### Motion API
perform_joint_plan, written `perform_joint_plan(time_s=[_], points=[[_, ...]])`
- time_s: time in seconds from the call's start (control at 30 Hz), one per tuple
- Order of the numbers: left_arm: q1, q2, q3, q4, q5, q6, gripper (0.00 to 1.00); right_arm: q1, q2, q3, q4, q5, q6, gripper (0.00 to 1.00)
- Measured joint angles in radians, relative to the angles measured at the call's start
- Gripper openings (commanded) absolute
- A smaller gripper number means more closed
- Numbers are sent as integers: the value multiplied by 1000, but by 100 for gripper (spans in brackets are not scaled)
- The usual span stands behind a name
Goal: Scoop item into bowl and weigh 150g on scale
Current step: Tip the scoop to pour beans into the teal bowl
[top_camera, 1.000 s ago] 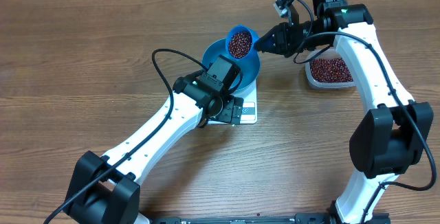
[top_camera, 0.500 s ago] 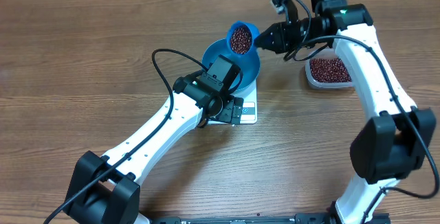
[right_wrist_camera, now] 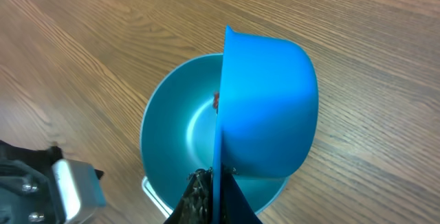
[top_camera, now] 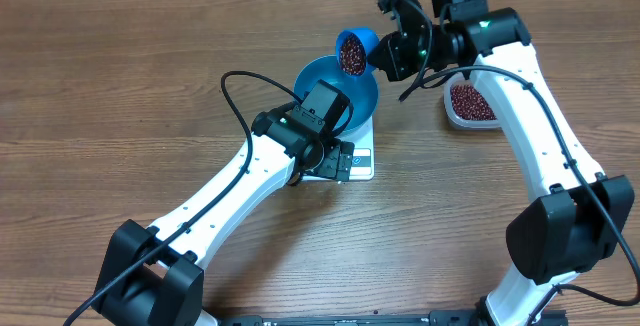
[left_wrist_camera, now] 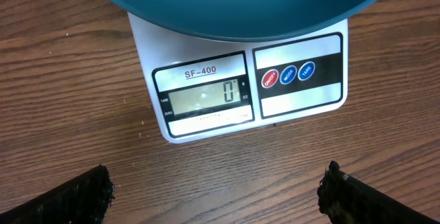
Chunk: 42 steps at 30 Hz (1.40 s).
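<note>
Early on: bowl (right_wrist_camera: 175, 138) sits on scale (left_wrist_camera: 247, 90) reading 0, nothing weighed yet; R end effector (top_camera: 381, 56) pinches scoop (right_wrist_camera: 271, 107) of beans (top_camera: 351, 54) tipped over bowl's far rim, L end effector (left_wrist_camera: 216, 195) spread, empty, near scale.

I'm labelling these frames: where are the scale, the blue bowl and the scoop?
scale (left_wrist_camera: 230, 92), left wrist view, on its display.
blue bowl (right_wrist_camera: 180, 131), right wrist view, on its inner wall.
scoop (right_wrist_camera: 268, 107), right wrist view, on the cup's outer wall.
</note>
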Motion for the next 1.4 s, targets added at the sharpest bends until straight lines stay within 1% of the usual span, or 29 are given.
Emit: perform_joint_plan(time_s=[0.17, 0.4, 0.77, 1.2, 1.3, 1.4], points=[[0, 0, 0, 0, 0, 0, 100, 13, 0, 0, 0, 55, -33, 4], [0, 0, 0, 0, 0, 0, 99, 13, 0, 0, -17, 81, -47, 4], [0, 0, 0, 0, 0, 0, 100, 13, 0, 0, -25, 43, -51, 4], [0, 0, 0, 0, 0, 0, 99, 15, 0, 0, -26, 43, -51, 4], [0, 0, 0, 0, 0, 0, 100, 23, 0, 0, -26, 46, -51, 4], [0, 0, 0, 0, 0, 0, 100, 45, 0, 0, -26, 92, -51, 4]])
